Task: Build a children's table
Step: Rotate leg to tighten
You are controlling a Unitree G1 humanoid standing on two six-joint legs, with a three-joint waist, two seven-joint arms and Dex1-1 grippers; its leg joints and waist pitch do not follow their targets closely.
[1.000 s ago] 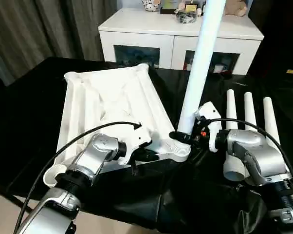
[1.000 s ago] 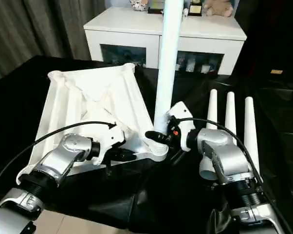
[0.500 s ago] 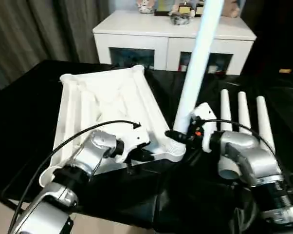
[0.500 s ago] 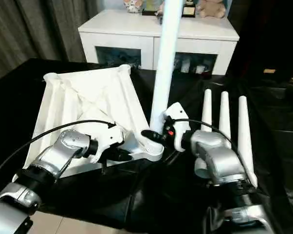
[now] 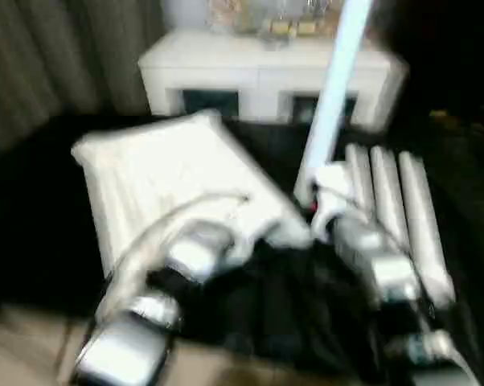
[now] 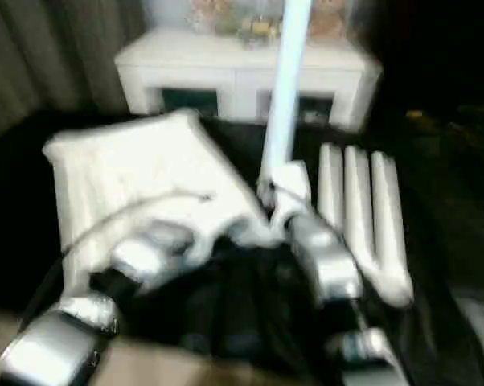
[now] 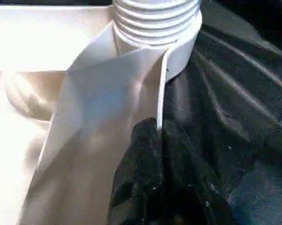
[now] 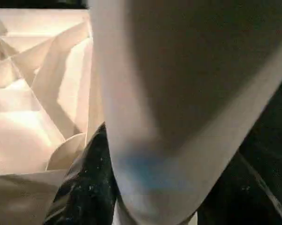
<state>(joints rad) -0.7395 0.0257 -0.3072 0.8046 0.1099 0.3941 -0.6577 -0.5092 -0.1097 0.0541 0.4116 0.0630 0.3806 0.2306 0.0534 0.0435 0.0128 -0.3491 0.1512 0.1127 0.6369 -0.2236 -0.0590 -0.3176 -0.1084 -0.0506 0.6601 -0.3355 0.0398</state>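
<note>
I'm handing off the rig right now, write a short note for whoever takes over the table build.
Left gripper: shut on the rim of the upside-down table top, beside the near corner socket.
Right gripper: closed around the upright leg, low on the tube.
Done: one leg stands in that socket, its threads partly visible, so it may not be fully seated.
Left: finish seating it, then fit the three spare legs lying side by side on the black cloth to the robot's right.
</note>
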